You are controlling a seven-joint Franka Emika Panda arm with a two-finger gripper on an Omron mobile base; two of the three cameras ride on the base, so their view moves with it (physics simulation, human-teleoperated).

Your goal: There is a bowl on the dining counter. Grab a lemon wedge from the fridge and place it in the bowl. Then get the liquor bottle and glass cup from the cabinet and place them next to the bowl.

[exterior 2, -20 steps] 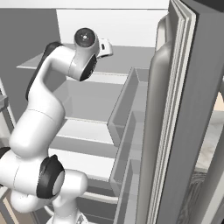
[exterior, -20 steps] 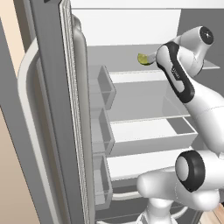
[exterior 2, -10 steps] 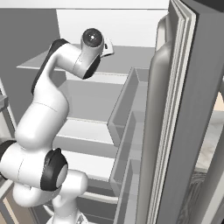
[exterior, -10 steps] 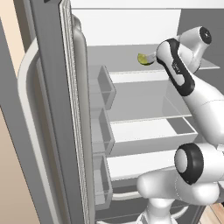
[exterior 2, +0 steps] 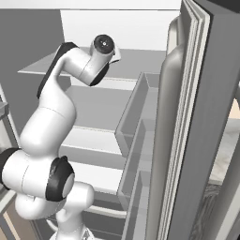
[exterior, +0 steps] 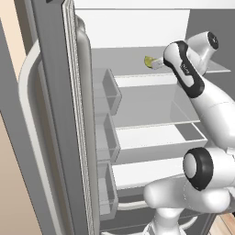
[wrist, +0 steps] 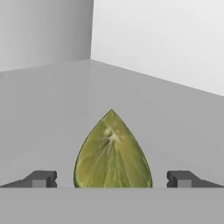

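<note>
The lemon wedge (wrist: 113, 153) is a yellow-green slice resting on its rind on the top shelf of the open fridge (exterior: 151, 119). In the hand view it sits straight ahead between my two dark fingertips (wrist: 41, 178), which stand wide apart on either side of it without touching. My gripper (wrist: 111, 179) is open. From the left base view the lemon wedge (exterior: 148, 61) peeks out just left of my hand on the upper shelf. The bowl, the dining counter, the liquor bottle, the glass cup and the cabinet are out of view.
The open fridge door (exterior: 64, 119) stands on the left with several clear door bins (exterior: 108, 133). The other door (exterior 2: 197, 126) and its bins rise on the right. Pale shelves (exterior: 156, 137) lie below the top one, and the back wall (wrist: 166, 39) is close behind the wedge.
My hand has reached further into the top shelf towards the wedge. The jaws stay wide apart.
</note>
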